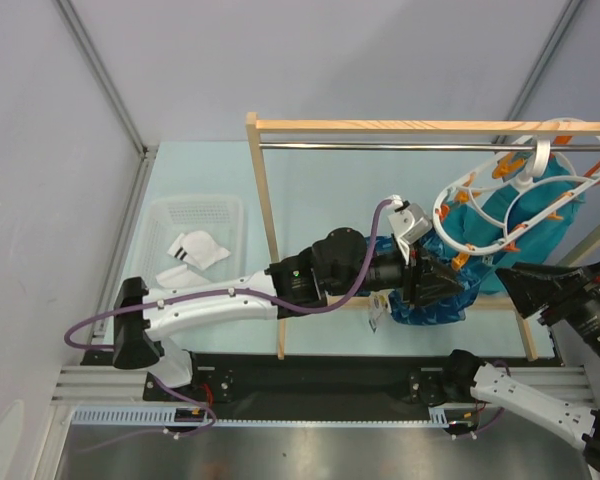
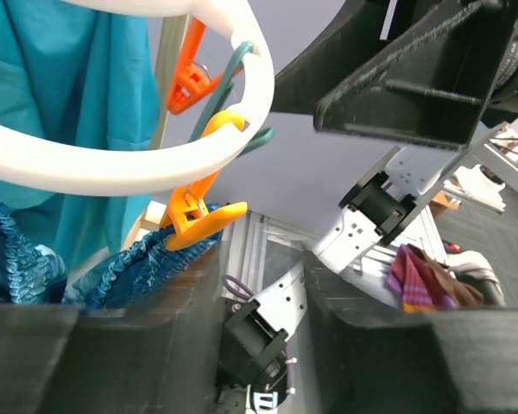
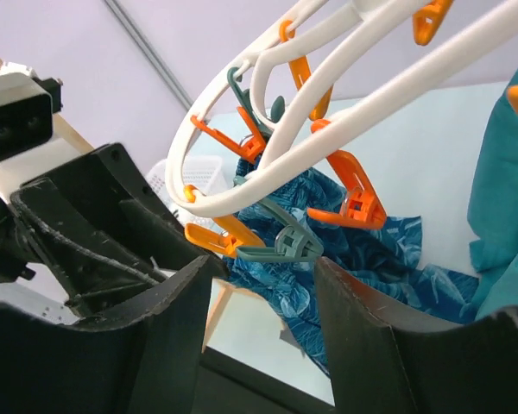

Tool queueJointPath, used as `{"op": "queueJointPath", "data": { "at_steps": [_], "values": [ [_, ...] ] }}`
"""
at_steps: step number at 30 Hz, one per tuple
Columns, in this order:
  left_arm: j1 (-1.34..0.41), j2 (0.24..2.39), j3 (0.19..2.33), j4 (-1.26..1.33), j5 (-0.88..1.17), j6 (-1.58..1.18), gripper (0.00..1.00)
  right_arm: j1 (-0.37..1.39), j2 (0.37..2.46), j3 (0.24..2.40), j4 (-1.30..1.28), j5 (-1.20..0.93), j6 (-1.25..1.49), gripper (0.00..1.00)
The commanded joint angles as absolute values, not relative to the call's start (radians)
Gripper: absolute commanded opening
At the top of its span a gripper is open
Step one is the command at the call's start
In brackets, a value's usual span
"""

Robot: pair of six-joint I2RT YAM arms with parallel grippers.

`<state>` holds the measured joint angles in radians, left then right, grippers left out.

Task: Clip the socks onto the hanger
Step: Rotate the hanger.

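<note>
Socks [image 1: 200,248] in basket [image 1: 195,203], hanger [image 2: 112,168] rim just beside left hand [image 2: 261,285], right hand [image 3: 263,276] near, both spread.

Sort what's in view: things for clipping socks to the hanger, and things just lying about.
For the job: socks, in the white basket; hanger; its orange clips.
Lying about: blue patterned cloth; teal garment; wooden rack.

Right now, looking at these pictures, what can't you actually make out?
Socks: top view only, too small in the basket to tell how they lie.
Hanger: both wrist views crop it, so its clips can't be counted.
Blue cloth: top view, largely covered by the left hand.
Right arm: cut off by the top view's right edge.
</note>
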<state>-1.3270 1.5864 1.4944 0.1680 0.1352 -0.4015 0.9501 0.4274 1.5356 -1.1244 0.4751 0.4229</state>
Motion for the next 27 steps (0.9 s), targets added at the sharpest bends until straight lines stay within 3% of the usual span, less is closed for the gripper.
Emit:
{"op": "queueJointPath", "data": {
  "at_steps": [1, 3, 6, 20, 27],
  "values": [
    [-1.333, 1.577, 1.516, 0.2, 0.092, -0.449, 0.56, 0.956, 0.491, 1.543, -1.146, 0.436, 0.341, 0.57],
    [-1.328, 1.58, 1.517, 0.181, 0.052, -0.462, 0.69, 0.956, 0.5, 1.537, -1.144, 0.439, 0.331, 0.57],
    [-1.313, 1.6, 1.545, 0.149, 0.002, -0.486, 0.74, 0.956, 0.525, 1.537, -1.137, 0.445, 0.322, 0.57],
    [-1.16, 1.611, 1.58, 0.071, -0.078, -0.473, 0.74, 0.956, 0.62, 1.568, -1.086, 0.4, 0.308, 0.58],
    [-1.063, 1.654, 1.681, 0.008, -0.009, -0.414, 0.72, 0.956, 0.652, 1.604, -1.077, 0.449, 0.37, 0.63]
  ]
}}
